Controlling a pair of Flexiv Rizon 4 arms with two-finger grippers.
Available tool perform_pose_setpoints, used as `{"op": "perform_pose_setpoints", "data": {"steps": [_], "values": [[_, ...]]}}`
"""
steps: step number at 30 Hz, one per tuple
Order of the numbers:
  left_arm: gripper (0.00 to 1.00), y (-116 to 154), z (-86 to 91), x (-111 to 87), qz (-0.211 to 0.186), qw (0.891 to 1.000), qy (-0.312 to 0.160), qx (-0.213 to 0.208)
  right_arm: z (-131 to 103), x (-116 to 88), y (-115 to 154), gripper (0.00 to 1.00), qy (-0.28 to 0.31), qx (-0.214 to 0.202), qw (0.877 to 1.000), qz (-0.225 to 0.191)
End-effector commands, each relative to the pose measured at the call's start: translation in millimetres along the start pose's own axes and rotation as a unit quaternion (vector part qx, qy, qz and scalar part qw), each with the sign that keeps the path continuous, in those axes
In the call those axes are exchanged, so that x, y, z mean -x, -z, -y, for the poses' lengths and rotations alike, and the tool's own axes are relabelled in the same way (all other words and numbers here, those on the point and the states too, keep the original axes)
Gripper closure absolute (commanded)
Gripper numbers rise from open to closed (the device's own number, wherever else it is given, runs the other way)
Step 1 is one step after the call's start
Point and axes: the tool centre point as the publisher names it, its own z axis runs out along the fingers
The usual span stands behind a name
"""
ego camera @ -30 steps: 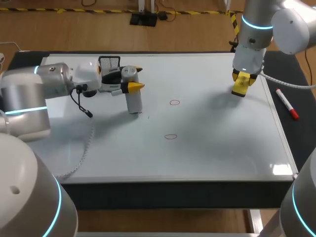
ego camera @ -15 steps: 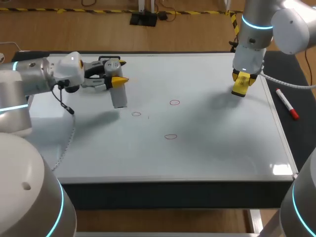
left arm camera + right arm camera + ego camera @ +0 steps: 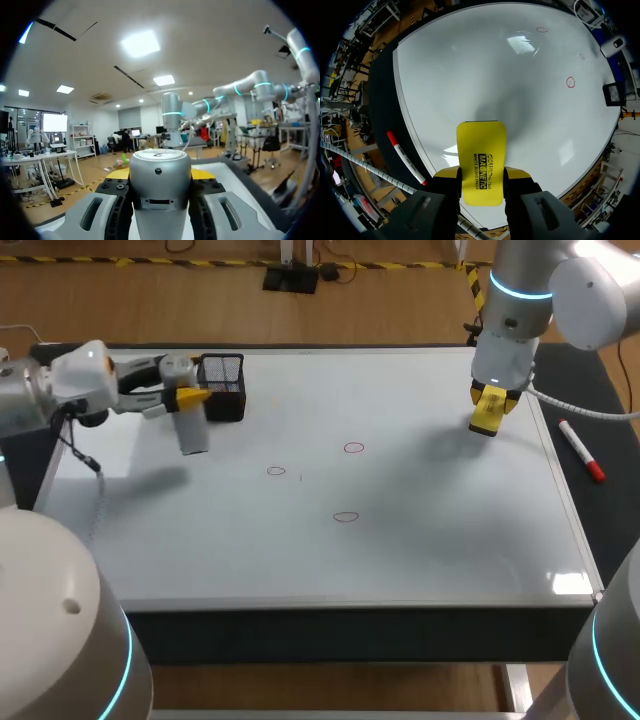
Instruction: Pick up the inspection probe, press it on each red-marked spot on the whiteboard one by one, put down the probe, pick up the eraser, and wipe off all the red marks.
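Over the whiteboard's [image 3: 430,540] far left corner, the left hand [image 3: 190,397] clamps the grey inspection probe [image 3: 192,430] upright, just beside a black mesh basket [image 3: 222,387]. Over the far right part, the right hand [image 3: 490,400] grips the yellow eraser [image 3: 484,418]. Three red marks [image 3: 353,448] lie mid-board. A red marker [image 3: 581,450] rests on the tabletop alongside.

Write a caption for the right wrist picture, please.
Right gripper holds a yellow eraser over the whiteboard and its red circles.
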Motion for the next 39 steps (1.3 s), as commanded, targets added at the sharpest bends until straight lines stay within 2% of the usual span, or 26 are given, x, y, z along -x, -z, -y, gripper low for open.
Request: {"op": "perform_pose_setpoints", "data": {"steps": [1, 9, 16, 20, 36, 39], "values": [[1.00, 22.0, 1.6, -3.4, 0.015, 1.000, 0.002, 0.001, 0.6, 0.0, 0.8, 1.00, 0.001, -0.001, 1.000, -0.002], [1.00, 53.2, -2.2, 5.8, 0.040, 0.999, 0.007, 0.003, 0.6, 0.0, 0.8, 1.00, 0.001, -0.001, 1.000, -0.002], [1.00, 68.1, -2.3, 14.3, 0.052, 0.999, 0.009, 0.007, 0.6, 0.0, 0.8, 1.00, 0.001, -0.001, 1.000, -0.002], [1.00, 76.5, -0.7, 17.0, 0.061, 0.998, 0.007, -0.007, 0.6, 0.0, 0.8, 1.00, 0.001, -0.001, 1.000, -0.002], [1.00, 76.5, -0.7, 17.0, 0.061, 0.998, 0.007, -0.007, 0.6, 0.0, 0.8, 1.00, 0.001, -0.001, 1.000, -0.002], [1.00, 76.5, -0.7, 17.0, 0.061, 0.998, 0.007, -0.007, -4.2, 14.8, 1.5, 1.00, 0.016, -0.004, 1.000, -0.002]]}}
